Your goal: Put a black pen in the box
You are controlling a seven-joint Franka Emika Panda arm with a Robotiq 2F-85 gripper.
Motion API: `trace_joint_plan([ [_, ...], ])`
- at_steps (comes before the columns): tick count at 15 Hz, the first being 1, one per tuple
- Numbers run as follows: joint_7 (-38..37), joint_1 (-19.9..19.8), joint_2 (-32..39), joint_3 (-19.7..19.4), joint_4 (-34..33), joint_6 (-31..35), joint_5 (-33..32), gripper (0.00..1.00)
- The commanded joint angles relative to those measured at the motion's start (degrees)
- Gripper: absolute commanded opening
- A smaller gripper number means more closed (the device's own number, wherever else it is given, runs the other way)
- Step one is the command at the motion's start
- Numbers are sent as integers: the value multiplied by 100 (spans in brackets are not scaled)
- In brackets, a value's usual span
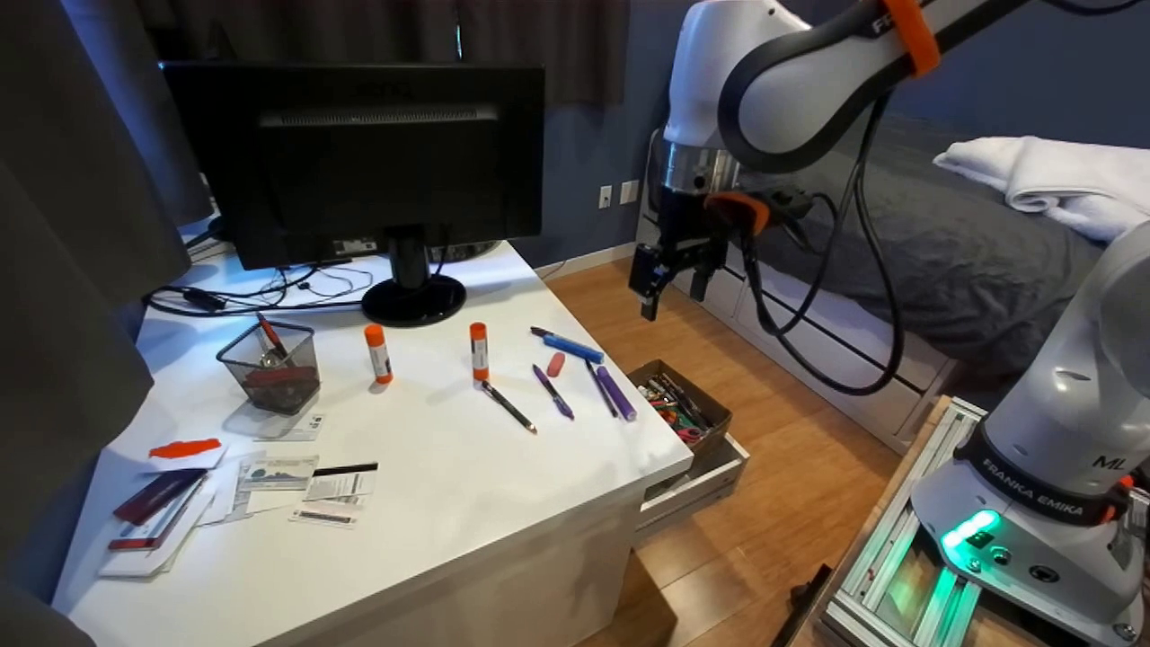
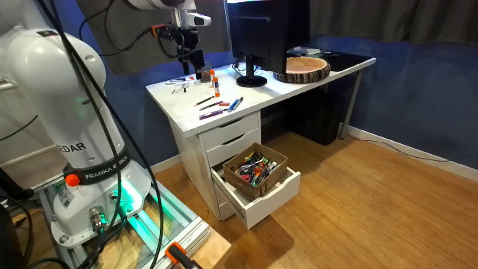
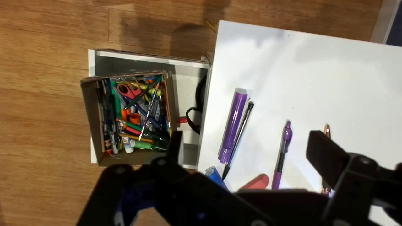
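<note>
Wrist view shows your gripper with its jaws spread wide apart; in both exterior views it hangs clear of the desk. Your slim black pen lies on the desk alongside the purple marker. You also have a copper-tipped black pen there, one end just beside a glue stick. Your box sits in the pulled-out drawer, filled with stationery, scissors among it.

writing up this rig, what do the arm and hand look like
The rounded white Franka Emika arm has an orange strap, black cables and a black collar lettered FRANKA EMIKA in white. Its hand is mostly black, with two blocky fingers.
</note>
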State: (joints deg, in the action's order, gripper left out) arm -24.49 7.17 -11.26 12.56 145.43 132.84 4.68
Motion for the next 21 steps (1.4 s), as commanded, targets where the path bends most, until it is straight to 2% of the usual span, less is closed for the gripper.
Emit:
trace_joint_plan([
  [1,-46,38,118,-21,-16,71,-3,100],
  [9,-70,42,197,-22,-38,124,9,100],
  [12,450,280,601,46,-169,507,444,100],
  [15,516,577,1082,217,-310,1061,794,100],
  [18,219,745,1705,328,-569,1512,579,100],
  [21,57,864,2219,247,-917,1706,317,100],
])
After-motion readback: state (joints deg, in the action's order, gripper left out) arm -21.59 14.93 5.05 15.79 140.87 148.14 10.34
